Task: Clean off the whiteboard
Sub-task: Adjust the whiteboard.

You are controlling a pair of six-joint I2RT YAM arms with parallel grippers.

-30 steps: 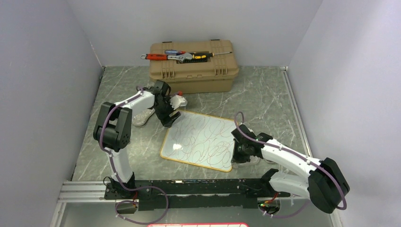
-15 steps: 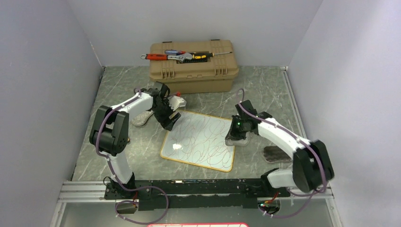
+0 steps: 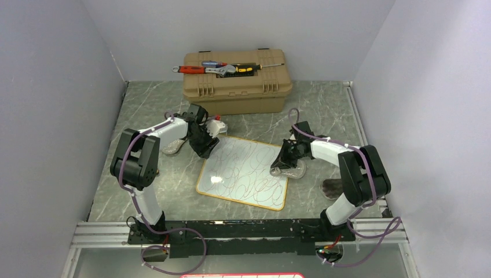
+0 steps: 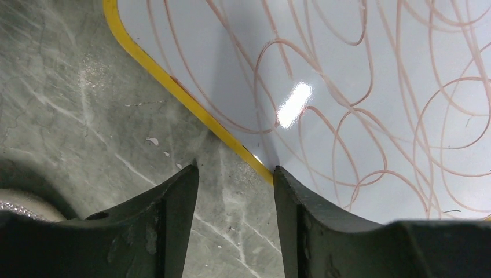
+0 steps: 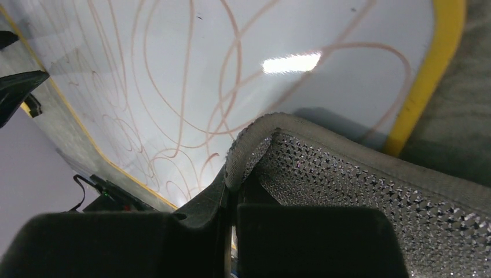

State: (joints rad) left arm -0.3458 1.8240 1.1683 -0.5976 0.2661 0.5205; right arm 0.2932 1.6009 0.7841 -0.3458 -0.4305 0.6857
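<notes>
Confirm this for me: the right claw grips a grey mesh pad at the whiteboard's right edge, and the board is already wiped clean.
One part is wrong. The right claw does grip the grey mesh pad at the whiteboard's right edge, but the board is not clean: reddish-brown scribbles cover most of it. The top external view shows this, as do both wrist views.

The whiteboard (image 4: 359, 87) runs off 2 edges of the left wrist view, top and right. The mesh pad (image 5: 370, 191) is cropped at the right wrist view's right and bottom.
</notes>
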